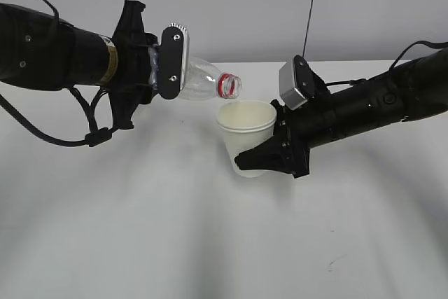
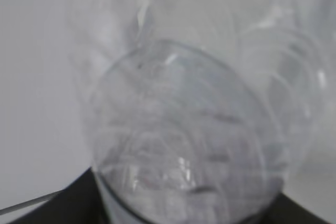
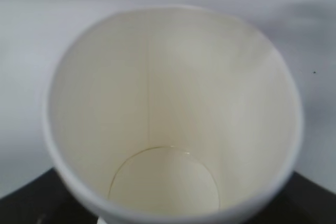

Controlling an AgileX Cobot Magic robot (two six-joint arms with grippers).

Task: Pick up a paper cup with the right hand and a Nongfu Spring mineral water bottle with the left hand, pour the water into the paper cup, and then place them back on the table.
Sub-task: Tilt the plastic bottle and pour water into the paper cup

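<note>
My left gripper (image 1: 164, 68) is shut on the clear water bottle (image 1: 199, 80), held nearly level in the air. Its red-ringed open mouth (image 1: 229, 86) points right, just above the left rim of the paper cup (image 1: 246, 131). My right gripper (image 1: 260, 157) is shut on the white paper cup, held a little above the table (image 1: 175, 229) and tilted slightly. In the left wrist view the bottle's clear base (image 2: 194, 140) fills the frame. In the right wrist view I look into the cup (image 3: 168, 114); it looks empty, its cream bottom (image 3: 165, 184) bare.
Black cables hang from the left arm (image 1: 49, 47) towards the table. The right arm (image 1: 378, 103) stretches in from the right edge. A faint scuff mark (image 1: 336, 264) lies on the table at the front right.
</note>
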